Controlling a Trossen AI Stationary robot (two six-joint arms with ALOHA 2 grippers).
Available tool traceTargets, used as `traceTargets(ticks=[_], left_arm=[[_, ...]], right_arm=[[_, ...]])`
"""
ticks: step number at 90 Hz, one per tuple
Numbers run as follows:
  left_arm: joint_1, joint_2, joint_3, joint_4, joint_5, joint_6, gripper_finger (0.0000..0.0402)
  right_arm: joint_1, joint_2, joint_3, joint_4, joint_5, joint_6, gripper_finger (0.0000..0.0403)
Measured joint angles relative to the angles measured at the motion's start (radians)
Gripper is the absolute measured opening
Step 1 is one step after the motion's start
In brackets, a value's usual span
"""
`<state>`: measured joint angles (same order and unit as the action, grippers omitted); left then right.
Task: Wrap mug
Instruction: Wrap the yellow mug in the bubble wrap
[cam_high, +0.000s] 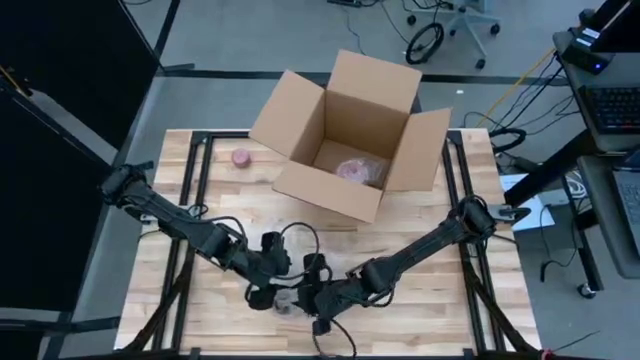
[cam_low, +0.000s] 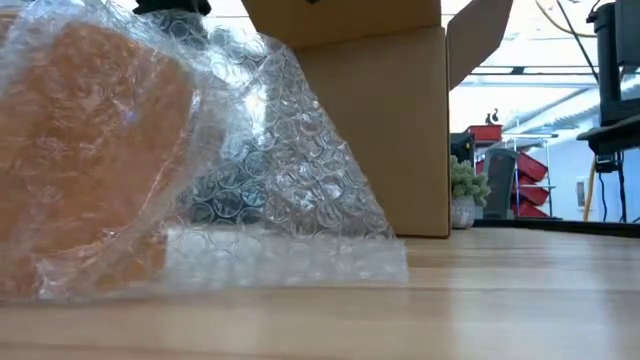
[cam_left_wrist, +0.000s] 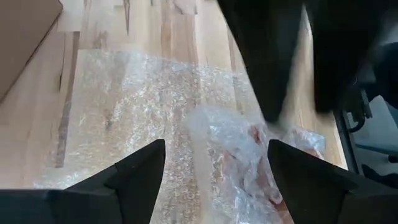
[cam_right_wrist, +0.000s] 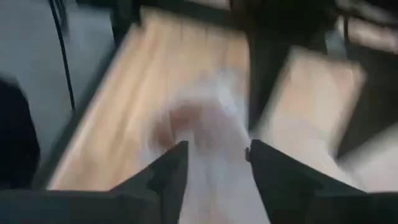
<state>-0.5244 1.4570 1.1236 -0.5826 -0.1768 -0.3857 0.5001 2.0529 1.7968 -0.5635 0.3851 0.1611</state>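
Note:
The mug (cam_low: 90, 140), orange-pink, lies half bundled in clear bubble wrap (cam_low: 290, 200) near the table's front edge, and the rest of the sheet (cam_left_wrist: 137, 106) lies flat on the wood. My left gripper (cam_left_wrist: 216, 155) stands open just over the bundle (cam_left_wrist: 261, 162), one finger on either side, touching nothing that I can see. My right gripper (cam_right_wrist: 217, 155) comes from the right and meets the bundle (cam_high: 288, 303) at its top, its fingers apart. My right gripper has no bubble wrap gripped between its two fingers, over the mug. In the left wrist view the fingertips (cam_left_wrist: 273, 115) come down on the bundle from above. Blur hides how many layers it has. The mug rests on the table.
An open cardboard box (cam_high: 345, 135) stands at the table's far middle with another wrapped pink thing (cam_high: 355, 170) inside. A small pink object (cam_high: 241, 157) sits left of the box. Bare wood lies to the left and right of the arms.

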Motion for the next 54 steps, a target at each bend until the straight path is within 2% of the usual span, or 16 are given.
traceTargets(ticks=[8,19,35,45,54], left_arm=[[-0.007,0.007,0.0,0.034,0.0,0.001,0.0272],[-0.021,0.034,-0.008,0.102,0.006,0.007,0.0272],[-0.017,0.118,-0.008,0.141,0.045,0.002,0.0272],[-0.012,0.168,-0.006,0.135,0.089,0.0,0.0272],[-0.013,0.193,-0.005,0.127,0.08,-0.001,0.0272]], right_arm=[[0.033,-0.001,0.107,-0.298,0.0,0.131,0.0192],[0.103,-0.005,0.126,-0.448,0.026,0.295,0.0202],[0.2,0.002,0.051,-0.408,0.135,0.471,0.0202],[0.229,0.005,-0.001,-0.388,0.14,0.592,0.0199],[0.25,0.004,-0.039,-0.379,0.14,0.692,0.0199]])
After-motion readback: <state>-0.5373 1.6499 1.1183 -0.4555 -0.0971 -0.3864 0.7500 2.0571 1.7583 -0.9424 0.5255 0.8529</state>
